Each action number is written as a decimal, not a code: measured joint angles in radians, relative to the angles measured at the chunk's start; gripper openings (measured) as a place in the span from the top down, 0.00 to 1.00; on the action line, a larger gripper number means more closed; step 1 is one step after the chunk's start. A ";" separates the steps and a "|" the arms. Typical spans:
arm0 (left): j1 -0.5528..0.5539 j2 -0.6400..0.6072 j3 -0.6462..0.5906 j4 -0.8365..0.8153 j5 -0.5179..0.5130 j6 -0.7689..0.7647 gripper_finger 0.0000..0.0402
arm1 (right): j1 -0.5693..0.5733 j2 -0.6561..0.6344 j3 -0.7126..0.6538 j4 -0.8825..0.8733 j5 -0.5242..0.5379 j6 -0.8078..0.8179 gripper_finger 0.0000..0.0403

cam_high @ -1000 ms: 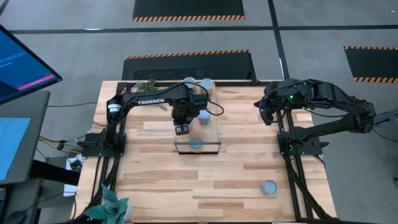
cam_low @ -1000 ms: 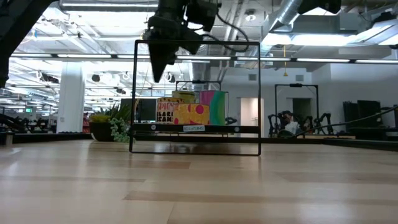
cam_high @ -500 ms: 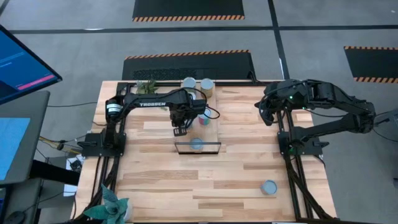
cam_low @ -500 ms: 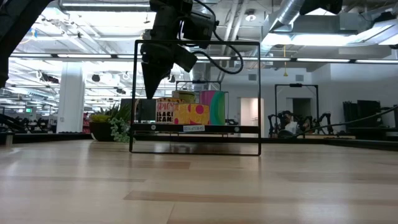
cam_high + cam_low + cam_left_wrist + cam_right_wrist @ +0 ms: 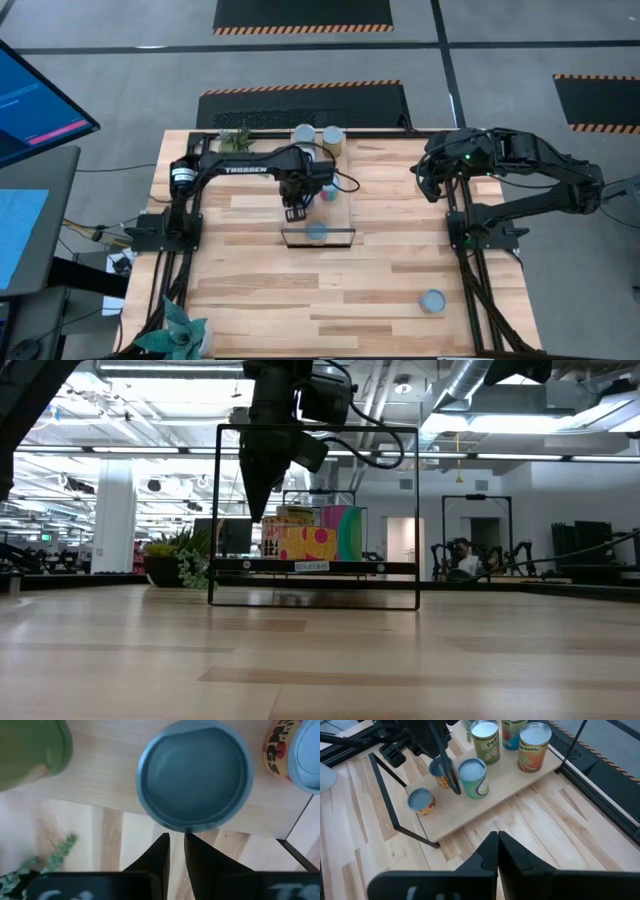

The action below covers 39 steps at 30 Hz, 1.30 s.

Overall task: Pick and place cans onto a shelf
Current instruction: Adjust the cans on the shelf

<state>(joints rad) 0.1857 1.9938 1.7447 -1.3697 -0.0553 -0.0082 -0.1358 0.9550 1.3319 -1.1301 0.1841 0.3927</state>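
Observation:
The shelf point(image 5: 342, 210) is a light board raised a little above the table, with a black frame point(image 5: 318, 246) at its near end. Several cans with blue-silver tops stand on it, among them one by the frame point(image 5: 422, 801), a yellow-labelled one point(image 5: 438, 768) and a green-labelled one point(image 5: 472, 777). My left gripper point(image 5: 293, 210) is slightly open and points straight down over the shelf's left edge. Its tips point(image 5: 177, 845) hang just above the rim of a blue-topped can point(image 5: 195, 775), and nothing sits between them. Above the table's far right my right gripper point(image 5: 496, 847) waits, shut and holding nothing.
One loose can point(image 5: 432, 301) stands on the table near its right front corner. Two more cans point(image 5: 318, 135) stand at the shelf's far end. Small green plants sit at the far edge point(image 5: 235, 140) and the near left corner point(image 5: 180, 335). The frame's uprights point(image 5: 217, 510) rise beside my left gripper.
My left gripper has come down toward the cans on the shelf and tipped to point more steeply down; its fingers have stayed slightly apart. One can by my left gripper has shifted a little to the right; the other cans have kept their places.

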 joint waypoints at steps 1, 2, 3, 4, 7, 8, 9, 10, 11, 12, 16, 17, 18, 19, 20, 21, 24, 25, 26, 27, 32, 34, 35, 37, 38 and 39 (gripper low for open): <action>-0.003 0.000 0.000 -0.001 -0.005 0.000 0.89 | 0.000 0.000 0.000 0.000 0.000 0.000 0.94; -0.004 0.000 0.000 -0.007 -0.005 0.000 0.89 | 0.000 0.000 0.000 0.000 0.000 0.000 0.94; -0.004 0.000 0.000 -0.012 -0.002 0.000 0.89 | 0.000 0.000 0.000 0.000 0.000 0.000 0.94; -0.004 -0.004 0.000 -0.014 0.000 0.000 0.89 | 0.000 0.000 0.000 0.000 0.000 0.000 0.95; -0.004 -0.026 0.007 -0.022 -0.026 0.004 0.89 | 0.000 0.000 0.000 0.000 0.000 0.000 0.95; -0.002 -0.033 0.014 -0.030 -0.057 0.006 0.89 | 0.000 0.000 0.000 0.000 0.000 0.000 0.95; 0.002 -0.043 0.017 -0.026 -0.091 0.011 0.89 | 0.000 0.000 0.000 0.000 0.000 0.000 0.95; 0.008 -0.055 0.017 -0.020 -0.114 0.018 0.89 | 0.000 0.000 0.000 0.000 0.000 0.000 0.94; 0.013 -0.061 0.018 -0.021 -0.136 0.026 0.89 | 0.000 0.000 0.000 0.000 0.000 0.000 0.94; 0.019 -0.063 0.018 -0.020 -0.159 0.031 0.89 | 0.000 0.000 0.000 0.000 0.000 0.000 0.94; 0.043 -0.054 0.017 -0.004 -0.203 0.042 0.89 | 0.000 0.000 0.000 0.000 0.000 0.002 0.94; 0.044 -0.050 0.018 0.018 -0.200 0.042 0.89 | 0.000 0.000 0.000 -0.002 0.000 0.002 0.94; 0.045 -0.046 0.018 0.032 -0.194 0.041 0.89 | 0.000 0.000 0.000 -0.004 0.000 0.002 0.94; 0.047 -0.043 0.017 0.032 -0.191 0.037 0.89 | 0.000 0.000 0.000 -0.004 0.000 0.002 0.94; 0.048 -0.043 0.015 0.027 -0.190 0.037 0.89 | 0.000 0.000 0.000 -0.005 0.000 0.002 0.94; 0.048 -0.044 0.010 0.043 -0.185 0.036 0.89 | 0.000 0.000 0.000 -0.011 0.000 0.002 0.95; 0.048 -0.038 -0.032 0.083 -0.150 0.022 0.89 | 0.000 0.000 0.000 -0.023 0.000 0.002 0.95; 0.048 -0.035 -0.045 0.075 -0.144 0.015 0.89 | 0.000 0.000 0.000 -0.025 0.000 0.002 0.95; 0.045 -0.031 -0.051 0.086 -0.140 0.014 0.89 | 0.000 0.000 0.000 -0.027 0.000 0.002 0.94; 0.042 -0.031 -0.059 0.107 -0.140 0.010 0.89 | 0.000 0.000 0.000 -0.026 0.000 0.002 0.94; 0.022 -0.027 -0.080 0.144 -0.123 -0.032 0.89 | 0.000 0.000 0.000 -0.027 0.000 0.001 0.94; 0.013 -0.027 -0.075 0.146 -0.108 -0.037 0.89 | 0.000 0.000 0.000 -0.026 0.000 0.001 0.94; 0.008 -0.027 -0.075 0.151 -0.105 -0.037 0.89 | 0.000 0.000 0.000 -0.027 0.000 0.001 0.94; -0.002 -0.027 -0.073 0.165 -0.093 -0.040 0.89 | 0.000 0.000 0.000 -0.027 0.000 0.000 0.95; -0.006 -0.027 -0.073 0.162 -0.093 -0.044 0.89 | 0.000 0.000 0.000 -0.027 0.000 0.000 0.95; -0.010 -0.027 -0.073 0.156 -0.092 -0.049 0.89 | 0.000 0.000 0.000 -0.027 0.000 0.000 0.95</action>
<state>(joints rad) 0.1760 1.9667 1.6718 -1.2141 -0.1478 -0.0571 -0.1356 0.9550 1.3319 -1.1568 0.1842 0.3931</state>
